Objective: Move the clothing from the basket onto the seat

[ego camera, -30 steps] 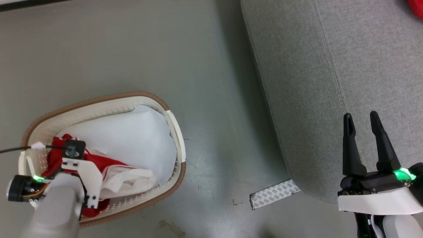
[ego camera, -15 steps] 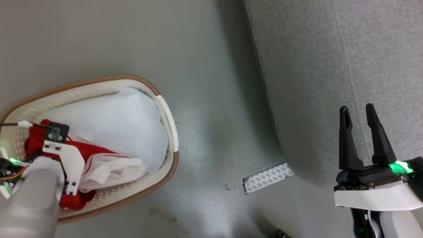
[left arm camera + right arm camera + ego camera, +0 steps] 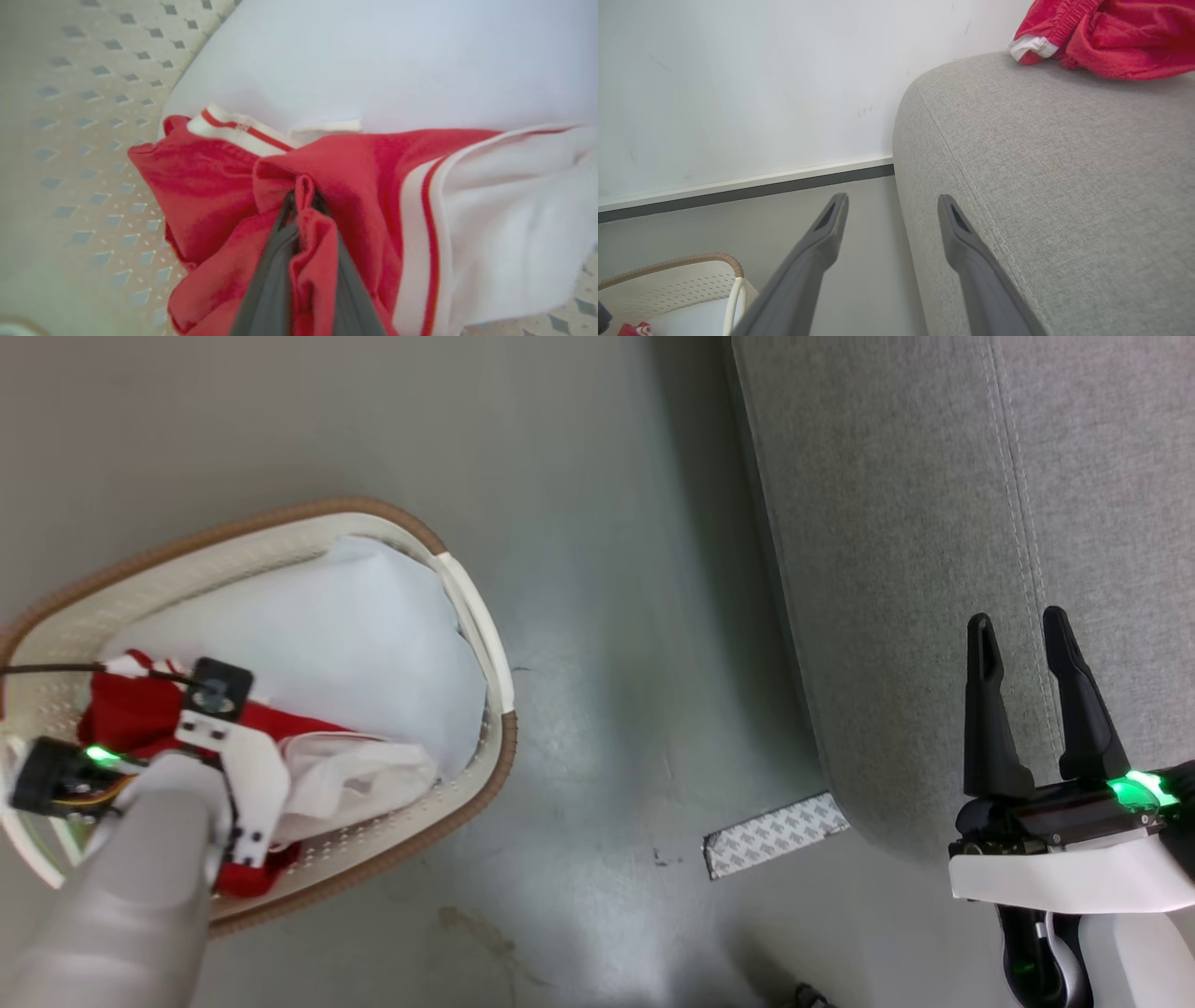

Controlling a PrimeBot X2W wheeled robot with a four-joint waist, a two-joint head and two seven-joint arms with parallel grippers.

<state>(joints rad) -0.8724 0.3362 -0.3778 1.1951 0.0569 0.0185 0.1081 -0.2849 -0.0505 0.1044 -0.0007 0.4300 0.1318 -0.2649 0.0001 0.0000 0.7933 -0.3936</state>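
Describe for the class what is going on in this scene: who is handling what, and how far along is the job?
A two-armed robot is emptying a laundry basket that stands on the floor. Its left pincer is down inside the basket, shut on a fold of the red garment, which lies on the white liner sheet. The right pincer is open and holds nothing, poised over the edge of the grey seat. A second garment already lies on the seat, so the job looks partly done.

We see red clothing with white stripes, bunched up in the oval cream basket with the brown rim. The basket stands on the floor near the big grey sofa. More red clothing lies on the sofa.
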